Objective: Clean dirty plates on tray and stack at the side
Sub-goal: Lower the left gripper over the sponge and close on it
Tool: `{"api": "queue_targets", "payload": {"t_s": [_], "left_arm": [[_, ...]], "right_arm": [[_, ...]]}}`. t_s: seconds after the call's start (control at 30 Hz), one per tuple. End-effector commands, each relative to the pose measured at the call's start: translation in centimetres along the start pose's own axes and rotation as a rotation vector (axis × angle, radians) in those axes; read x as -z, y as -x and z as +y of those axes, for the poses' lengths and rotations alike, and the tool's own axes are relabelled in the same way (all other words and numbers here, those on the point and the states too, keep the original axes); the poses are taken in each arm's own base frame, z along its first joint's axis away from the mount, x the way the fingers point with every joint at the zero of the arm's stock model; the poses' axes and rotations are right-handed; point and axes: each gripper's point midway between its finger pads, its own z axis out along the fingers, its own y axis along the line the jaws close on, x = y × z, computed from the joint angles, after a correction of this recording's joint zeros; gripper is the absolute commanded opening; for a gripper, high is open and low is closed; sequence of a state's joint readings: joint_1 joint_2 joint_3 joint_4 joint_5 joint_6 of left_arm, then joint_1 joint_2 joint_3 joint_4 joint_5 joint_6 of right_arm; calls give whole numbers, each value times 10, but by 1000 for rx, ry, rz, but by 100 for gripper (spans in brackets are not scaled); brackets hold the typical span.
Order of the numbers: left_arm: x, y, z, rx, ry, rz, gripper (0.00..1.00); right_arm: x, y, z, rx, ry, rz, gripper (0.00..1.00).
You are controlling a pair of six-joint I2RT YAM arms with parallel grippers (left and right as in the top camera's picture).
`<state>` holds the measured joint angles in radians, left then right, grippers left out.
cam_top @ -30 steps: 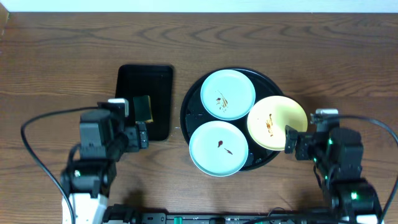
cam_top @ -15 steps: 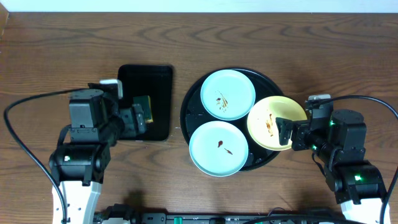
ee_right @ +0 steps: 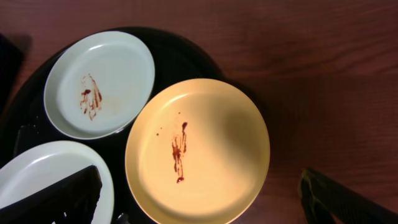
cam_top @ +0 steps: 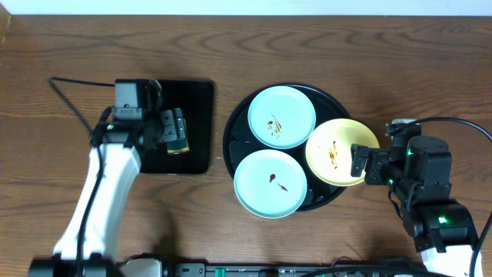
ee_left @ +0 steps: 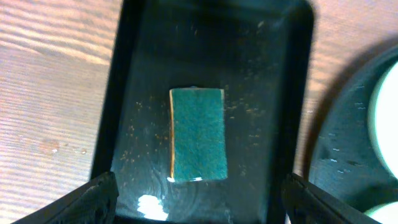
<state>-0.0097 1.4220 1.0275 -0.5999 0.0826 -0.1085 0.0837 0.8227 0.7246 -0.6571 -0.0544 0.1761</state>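
Brown bench [cam_top: 77,46]: three smeared plates [cam_top: 270,183] are carried on the round black tray [cam_top: 228,142]. Left end effector [ee_left: 200,202] is held open over the sponge [ee_left: 198,134], right end effector [ee_right: 199,177] open over the rim-straddling yellow plate [ee_right: 217,137], which could be tipped by an edge press.

White left arm [cam_top: 96,192]; black wrist housings [cam_top: 427,163]; black cables [cam_top: 77,82]; green LEDs [cam_top: 441,221].

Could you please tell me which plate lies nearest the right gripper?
The pale yellow plate, beneath the right gripper; both mint-blue plates lie farther away.
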Motion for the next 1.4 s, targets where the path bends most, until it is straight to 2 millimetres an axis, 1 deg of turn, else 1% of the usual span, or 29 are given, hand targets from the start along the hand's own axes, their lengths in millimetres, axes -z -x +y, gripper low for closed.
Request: {"api": "queue_targets", "payload": {"t_s": [0.0, 0.2, 0.33, 0.4, 0.5, 0.67, 0.8, 0.97, 1.07, 1.37], "left_arm": [[-18, 4, 3, 16, 27, 23, 85], [-54, -14, 7, 28, 43, 126, 84], [-72, -26, 9, 29, 54, 184, 80], [-82, -30, 10, 30, 58, 204, 79], [-91, -34, 9, 31, 52, 220, 75], [-97, -36, 1, 37, 2, 232, 70], [-97, -34, 1, 36, 2, 226, 68], [-99, -27, 0, 35, -2, 193, 68], [-98, -26, 0, 34, -1, 192, 62], [-97, -29, 0, 42, 2, 204, 58]], "right_arm": [[5, 8, 1, -9, -4, -21, 99], [5, 6, 1, -9, -6, -14, 99], [5, 6, 1, -9, -5, -14, 99], [5, 7, 1, -9, -5, -15, 99], [5, 7, 1, -9, -6, -15, 99], [5, 6, 1, -9, -5, -14, 99], [5, 6, 1, -9, -5, -14, 99], [5, 5, 1, -9, -6, -10, 99], [5, 5, 1, -9, -6, -10, 99], [5, 5, 1, -5, -6, -10, 99]]}}
